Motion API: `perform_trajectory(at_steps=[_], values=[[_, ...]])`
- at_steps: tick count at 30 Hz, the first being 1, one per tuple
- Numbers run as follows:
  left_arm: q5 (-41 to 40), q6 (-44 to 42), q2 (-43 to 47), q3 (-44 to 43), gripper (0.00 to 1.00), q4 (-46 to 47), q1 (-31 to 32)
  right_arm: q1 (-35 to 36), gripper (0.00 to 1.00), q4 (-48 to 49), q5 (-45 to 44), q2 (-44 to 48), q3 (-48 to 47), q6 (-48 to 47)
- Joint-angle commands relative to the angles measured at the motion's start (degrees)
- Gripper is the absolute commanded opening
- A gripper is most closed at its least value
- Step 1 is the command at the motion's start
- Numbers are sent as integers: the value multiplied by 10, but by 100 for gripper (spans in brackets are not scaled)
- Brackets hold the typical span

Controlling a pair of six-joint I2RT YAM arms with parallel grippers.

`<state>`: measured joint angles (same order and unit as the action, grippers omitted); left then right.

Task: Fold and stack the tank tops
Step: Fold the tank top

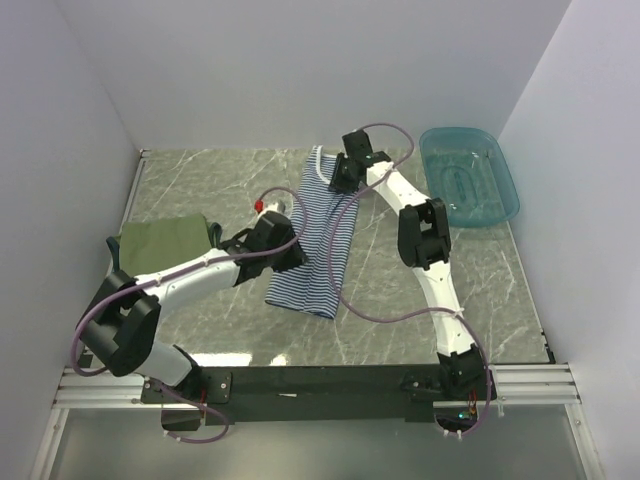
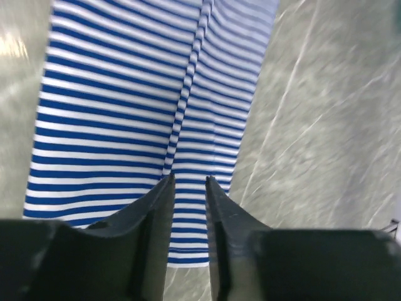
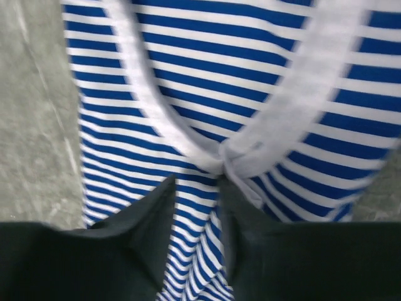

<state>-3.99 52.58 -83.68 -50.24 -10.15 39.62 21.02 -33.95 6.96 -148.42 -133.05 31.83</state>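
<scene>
- Above the striped tank top (image 2: 113,106), over its fold line: left fingers (image 2: 153,213), narrowly apart.
- Just short of its white straps (image 3: 219,160), toward the worktop's (image 1: 480,290) far edge: right fingers (image 3: 147,219), slightly apart.

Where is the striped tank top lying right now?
In the top view, the striped tank top lies stretched out at the centre, between the olive-green top on the left and the teal basket at the far right.
</scene>
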Motion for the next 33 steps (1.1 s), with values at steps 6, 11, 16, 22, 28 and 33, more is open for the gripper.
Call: perform_trajectory(at_steps=[6,11,16,22,28,33], values=[[-34,-26,76,15,45,-53,-57,-5,60,112,10,223,168,-47],[-51,-15,134,107,55,-52,-59,20,62,74,-62,373,304,-3],[-37,-5,154,183,63,13,-59,78,62,111,-106,511,582,59],[-46,4,163,235,64,47,-59,190,62,191,-118,641,818,142],[-44,-8,133,242,63,73,-59,261,62,228,-143,691,927,212],[-51,-6,107,255,59,86,-59,288,62,252,-154,686,957,244]])
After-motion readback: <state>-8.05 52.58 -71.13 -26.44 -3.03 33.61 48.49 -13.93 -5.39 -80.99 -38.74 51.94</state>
